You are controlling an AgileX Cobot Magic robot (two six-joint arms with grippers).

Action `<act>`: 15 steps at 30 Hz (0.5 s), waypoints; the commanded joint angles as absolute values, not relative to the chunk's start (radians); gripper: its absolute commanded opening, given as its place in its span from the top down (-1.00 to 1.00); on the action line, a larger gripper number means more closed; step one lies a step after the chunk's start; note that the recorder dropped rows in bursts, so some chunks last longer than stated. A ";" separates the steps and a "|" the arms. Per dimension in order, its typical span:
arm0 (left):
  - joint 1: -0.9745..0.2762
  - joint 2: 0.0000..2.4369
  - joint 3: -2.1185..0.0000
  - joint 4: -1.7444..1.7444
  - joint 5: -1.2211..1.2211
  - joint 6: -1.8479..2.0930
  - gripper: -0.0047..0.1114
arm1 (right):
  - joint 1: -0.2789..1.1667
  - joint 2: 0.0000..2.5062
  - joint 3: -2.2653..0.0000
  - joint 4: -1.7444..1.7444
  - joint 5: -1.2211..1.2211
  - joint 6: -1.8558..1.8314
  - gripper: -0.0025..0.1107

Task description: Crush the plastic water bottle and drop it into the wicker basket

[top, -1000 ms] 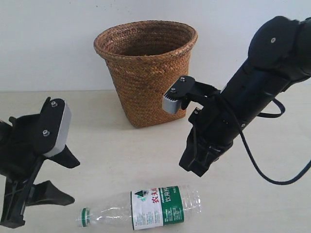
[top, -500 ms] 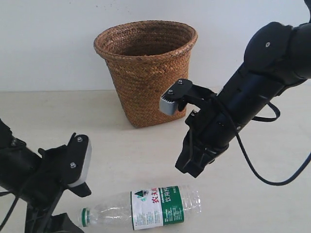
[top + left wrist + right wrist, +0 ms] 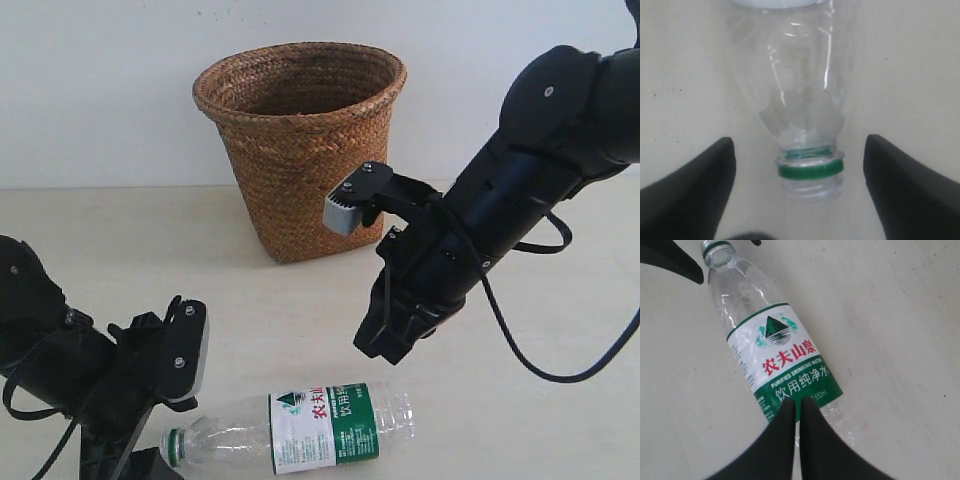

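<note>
Pre-grasp: left claw [image 3: 797,142] gaped astride the neck of the plastic water bottle [image 3: 320,428], right claw [image 3: 797,402] hovered pressed together above its label; squeezing seemed next.

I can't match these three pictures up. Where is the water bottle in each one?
Exterior view: the bottle lies on its side, bottom centre.
Left wrist view: its neck end fills the picture's centre.
Right wrist view: it crosses the picture diagonally, label facing the camera.
Shared landmark: the green neck ring.
</note>
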State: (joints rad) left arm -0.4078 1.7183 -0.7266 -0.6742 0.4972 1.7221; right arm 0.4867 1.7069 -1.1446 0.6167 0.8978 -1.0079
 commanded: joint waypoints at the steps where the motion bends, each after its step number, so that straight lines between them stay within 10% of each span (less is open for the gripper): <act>1: -0.418 1.721 -0.723 -0.685 0.486 1.744 -0.10 | 0.488 1.750 -1.149 0.676 0.898 -1.010 0.96; 15: -0.418 1.725 -0.723 -0.702 0.475 1.770 -0.02 | 0.488 1.780 -1.149 0.695 0.879 -1.010 0.96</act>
